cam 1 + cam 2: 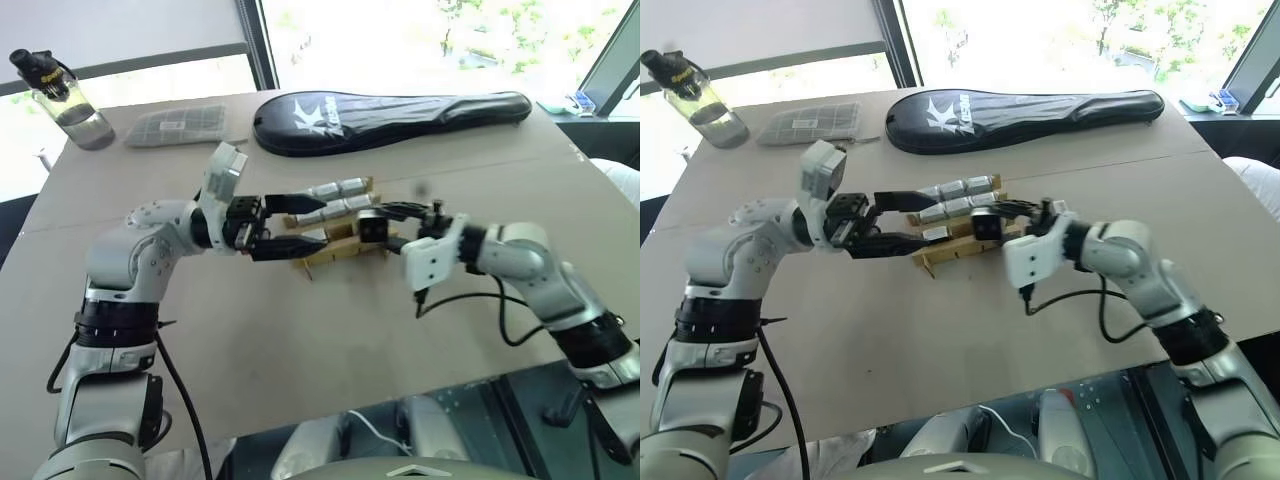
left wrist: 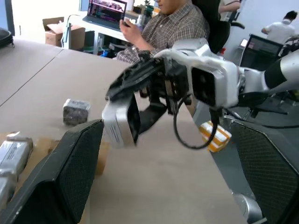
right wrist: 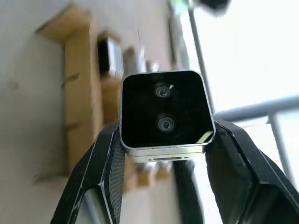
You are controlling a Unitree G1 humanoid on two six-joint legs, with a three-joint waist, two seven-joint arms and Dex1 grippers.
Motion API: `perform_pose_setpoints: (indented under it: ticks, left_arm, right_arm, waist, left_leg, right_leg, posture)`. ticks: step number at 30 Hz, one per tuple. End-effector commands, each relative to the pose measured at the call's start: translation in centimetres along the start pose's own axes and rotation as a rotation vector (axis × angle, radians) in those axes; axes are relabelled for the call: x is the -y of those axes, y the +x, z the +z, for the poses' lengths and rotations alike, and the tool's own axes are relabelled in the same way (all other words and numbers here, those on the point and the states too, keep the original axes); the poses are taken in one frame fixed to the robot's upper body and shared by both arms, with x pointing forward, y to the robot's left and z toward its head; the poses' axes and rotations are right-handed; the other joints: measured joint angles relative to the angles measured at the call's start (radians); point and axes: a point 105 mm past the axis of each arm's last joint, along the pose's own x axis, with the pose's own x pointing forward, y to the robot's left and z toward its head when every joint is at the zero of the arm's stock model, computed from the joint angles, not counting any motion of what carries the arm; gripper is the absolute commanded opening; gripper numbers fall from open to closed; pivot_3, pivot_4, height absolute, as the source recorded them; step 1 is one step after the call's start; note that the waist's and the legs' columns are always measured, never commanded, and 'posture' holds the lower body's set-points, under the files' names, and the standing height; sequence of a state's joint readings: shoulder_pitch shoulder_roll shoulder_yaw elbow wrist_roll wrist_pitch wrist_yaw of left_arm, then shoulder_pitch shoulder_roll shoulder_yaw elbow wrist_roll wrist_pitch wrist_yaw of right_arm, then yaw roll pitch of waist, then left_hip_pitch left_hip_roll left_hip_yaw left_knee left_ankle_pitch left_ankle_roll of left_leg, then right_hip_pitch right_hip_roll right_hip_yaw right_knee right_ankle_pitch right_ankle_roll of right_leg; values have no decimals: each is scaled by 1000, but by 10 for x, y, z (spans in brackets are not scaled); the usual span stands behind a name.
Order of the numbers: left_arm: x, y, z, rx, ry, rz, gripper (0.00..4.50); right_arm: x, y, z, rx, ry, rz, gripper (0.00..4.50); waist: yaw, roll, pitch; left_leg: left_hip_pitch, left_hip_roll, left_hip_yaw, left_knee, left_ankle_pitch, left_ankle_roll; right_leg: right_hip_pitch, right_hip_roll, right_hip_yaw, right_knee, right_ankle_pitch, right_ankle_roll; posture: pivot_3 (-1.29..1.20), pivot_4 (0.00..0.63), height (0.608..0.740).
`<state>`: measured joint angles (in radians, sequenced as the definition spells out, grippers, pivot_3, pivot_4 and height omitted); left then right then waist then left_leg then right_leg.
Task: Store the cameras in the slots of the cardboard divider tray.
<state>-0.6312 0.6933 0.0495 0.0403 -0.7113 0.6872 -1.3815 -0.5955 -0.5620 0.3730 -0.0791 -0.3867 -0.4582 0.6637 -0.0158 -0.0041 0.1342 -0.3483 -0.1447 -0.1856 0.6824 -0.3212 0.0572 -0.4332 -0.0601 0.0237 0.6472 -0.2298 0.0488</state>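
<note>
From the head views we saw the cardboard divider tray [image 1: 335,245] mid-counter [image 1: 300,340], several cameras [image 1: 338,190] slotted along its far rows. Our left tool [image 1: 300,222] hovered just over the tray's left end, fingers spread apart. Our right tool [image 1: 385,222] was clamped on one camera [image 1: 372,227] above the tray's right end. A black racket bag [image 1: 390,120], a bottle [image 1: 62,95] and a grey packet [image 1: 178,125] lay at the far edge.

In the left wrist view, the right tool [image 2: 128,119] held that camera [image 2: 119,126] aloft; a seated person [image 2: 163,25] was beyond.

In the right wrist view, the camera [image 3: 163,114] sat pinched between both fingers [image 3: 110,172], with the tray [image 3: 79,93] behind.
</note>
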Motion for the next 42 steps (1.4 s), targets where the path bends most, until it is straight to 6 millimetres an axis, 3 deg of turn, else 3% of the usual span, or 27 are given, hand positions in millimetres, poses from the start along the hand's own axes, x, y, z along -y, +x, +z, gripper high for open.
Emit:
perform_pose_setpoints:
  ticks: [1, 8, 21, 29, 30, 36, 41, 42]
  left_arm:
    - [2, 4, 7, 10, -27, -33, 4500]
    - [1, 6, 8, -5, -41, -27, 4500]
    - [-4, 4, 14, 8, -36, 3, 4500]
    - [-5, 3, 13, 2, -42, -1, 999]
    - [-5, 2, 12, -2, -47, -5, 818]
    - [2, 2, -2, -58, -81, -33, 820]
    - [-1, 2, -2, -56, -106, -9, 820]
    - [-1, 2, -2, -55, -115, -5, 820]
  right_arm:
    - [11, 13, 14, 58, -106, -35, 1891]
    - [28, 27, 24, 98, -187, -116, 1891]
    - [29, 27, 25, 99, -201, -146, 1891]
    - [28, 28, 27, 99, -184, -158, 1891]
    - [28, 28, 27, 98, -183, -161, 1891]
    - [34, 27, 26, 92, -175, -182, 1891]
    - [43, 23, 27, 87, -172, -248, 1891]
    - [44, 22, 26, 81, -166, -252, 2972]
  waist:
    - [-1, 0, 0]
    - [-3, 0, 0]
    - [-4, 0, 0]
    - [-8, 0, 0]
    - [-9, 0, 0]
    - [-23, 0, 0]
    - [-25, 0, 0]
    - [-25, 0, 0]
  left_leg:
    - [0, 0, 0, 0, 0, 0]
    - [0, 0, 0, 0, 0, 0]
    - [0, 0, 0, 0, 0, 0]
    - [0, 0, 0, 0, 0, 0]
    - [0, 0, 0, 0, 0, 0]
    - [0, 0, 0, 0, 0, 0]
    - [0, 0, 0, 0, 0, 0]
    - [0, 0, 0, 0, 0, 0]
  right_leg:
    - [0, 0, 0, 0, 0, 0]
    - [0, 1, 0, 0, 0, 0]
    - [0, 1, 0, 0, 0, 0]
    - [0, 1, 0, 0, 0, 0]
    - [0, 1, 0, 0, 0, 0]
    - [0, 1, 0, 0, 0, 0]
    - [0, 1, 0, 0, 0, 0]
    - [0, 1, 0, 0, 0, 0]
  posture:
    - [0, 150, 740]
    - [0, 150, 740]
    - [0, 150, 740]
    - [0, 150, 740]
    - [0, 150, 740]
    - [0, 150, 740]
    - [0, 150, 740]
    - [0, 150, 740]
